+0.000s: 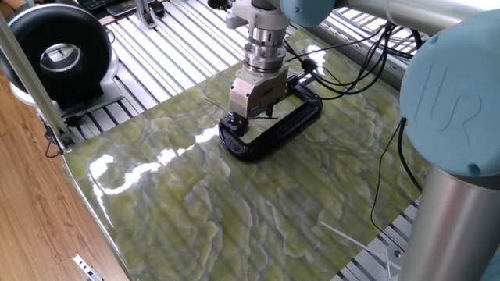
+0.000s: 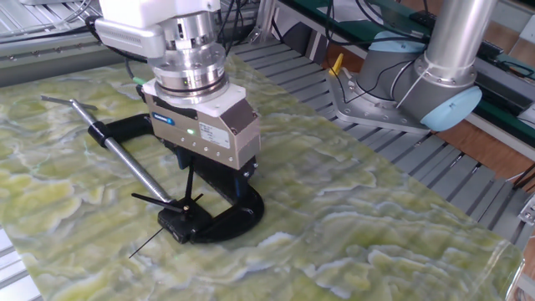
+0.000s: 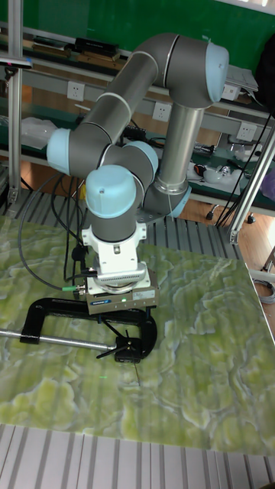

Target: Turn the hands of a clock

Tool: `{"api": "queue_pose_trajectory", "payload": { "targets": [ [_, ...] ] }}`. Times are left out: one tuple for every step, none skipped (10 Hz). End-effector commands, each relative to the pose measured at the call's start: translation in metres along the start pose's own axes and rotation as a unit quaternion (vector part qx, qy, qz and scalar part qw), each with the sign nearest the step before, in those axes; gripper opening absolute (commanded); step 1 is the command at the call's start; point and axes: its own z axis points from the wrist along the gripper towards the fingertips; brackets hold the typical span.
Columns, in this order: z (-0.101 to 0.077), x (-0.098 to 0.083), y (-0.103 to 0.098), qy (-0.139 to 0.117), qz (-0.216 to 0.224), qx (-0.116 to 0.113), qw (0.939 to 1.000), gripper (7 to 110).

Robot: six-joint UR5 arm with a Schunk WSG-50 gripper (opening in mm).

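Your gripper point(image 2: 189, 186) hovers over the clamp's point(image 2: 226, 219) near end, grip state unclear, thin pin point(image 2: 57, 101) far left.

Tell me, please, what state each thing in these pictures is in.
Clamp: lying flat on the table.
Screw: run in to the jaw pad.
Cross-pin: through the screw's outer end, untouched.
Needles: fanned out from the jaw, pointing different ways.
End effector: low over the jaw end; open or shut cannot be told.
Ring: standing on edge beside the table.
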Motion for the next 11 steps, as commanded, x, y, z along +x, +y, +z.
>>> {"api": "queue_pose_trajectory", "payload": {
  "targets": [
    [0.003, 0.002, 0.007, 0.004, -0.01, -0.004, 0.9999, 22],
    [0.004, 0.001, 0.007, 0.004, -0.01, 0.001, 0.9999, 22],
    [0.0, 0.002, 0.0, 0.008, -0.011, 0.016, 0.9998, 22],
    [-0.006, 0.003, -0.004, 0.013, -0.01, 0.029, 0.9994, 22],
    [-0.009, 0.003, -0.003, 0.015, -0.008, 0.03, 0.9994, 22],
    [-0.012, 0.002, -0.009, 0.017, -0.008, 0.044, 0.9989, 22],
    [-0.013, -0.001, -0.013, 0.016, -0.014, 0.052, 0.9984, 22],
    [-0.009, -0.004, -0.013, 0.013, -0.025, 0.051, 0.9983, 22],
    [-0.006, -0.006, -0.014, 0.01, -0.039, 0.051, 0.9979, 22],
    [-0.003, -0.006, -0.013, 0.011, -0.054, 0.047, 0.9973, 22],
    [-0.001, -0.004, -0.009, 0.016, -0.067, 0.037, 0.9969, 22]
  ]
}}
